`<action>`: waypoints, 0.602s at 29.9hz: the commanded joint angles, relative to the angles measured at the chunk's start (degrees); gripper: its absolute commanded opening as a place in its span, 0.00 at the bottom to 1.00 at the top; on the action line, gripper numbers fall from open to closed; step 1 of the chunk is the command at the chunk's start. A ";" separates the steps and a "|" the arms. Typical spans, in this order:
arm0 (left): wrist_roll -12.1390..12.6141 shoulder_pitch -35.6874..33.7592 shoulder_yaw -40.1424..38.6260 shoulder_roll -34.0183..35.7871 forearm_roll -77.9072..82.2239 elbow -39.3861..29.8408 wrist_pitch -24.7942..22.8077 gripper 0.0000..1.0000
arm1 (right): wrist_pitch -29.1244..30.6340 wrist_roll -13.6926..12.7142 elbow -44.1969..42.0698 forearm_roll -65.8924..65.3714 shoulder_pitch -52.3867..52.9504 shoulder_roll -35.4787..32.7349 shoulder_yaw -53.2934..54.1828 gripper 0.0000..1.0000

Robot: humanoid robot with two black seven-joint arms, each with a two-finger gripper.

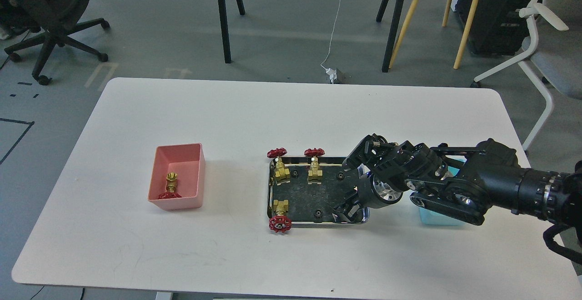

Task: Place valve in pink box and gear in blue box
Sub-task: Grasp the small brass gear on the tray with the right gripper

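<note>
Matt black plastic and a polished metal ring clothe the right end effector (352, 186), over a mirror-bright steel tray (270, 191) holding brassy, red-wheeled valves (278, 216); far left sits a smooth pink plastic box (196, 172) on the matt white table (254, 113).

No legible text on the worktable

No readable words, labels, brand marks or numbers appear on any object; pale painted floor markings (101, 74) beyond the white table (254, 118) cannot be read as characters.

My right arm (482, 186) reaches in from the right edge, stretched leftward and low. The right gripper (348, 186) at its far end points left, jaws about half open. My left arm is out of sight.
</note>
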 commanded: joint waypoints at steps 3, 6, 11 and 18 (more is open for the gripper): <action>-0.07 -0.30 0.06 -0.09 -0.06 0.82 -0.13 0.90 | 0.00 -0.02 -0.19 -0.18 0.01 0.45 -0.08 0.43; -0.07 -0.39 0.06 -0.09 -0.06 0.82 -0.13 0.90 | 0.00 -0.02 -0.10 -0.18 0.01 0.63 -0.08 0.39; -0.07 -0.39 0.06 -0.09 -0.06 0.82 -0.13 0.90 | 0.00 -0.20 -0.01 -0.18 0.54 0.63 -0.26 0.28; -0.07 -0.39 0.15 -0.09 -0.06 0.82 -0.13 0.90 | 0.00 -0.11 0.51 0.08 1.94 0.54 -2.02 0.28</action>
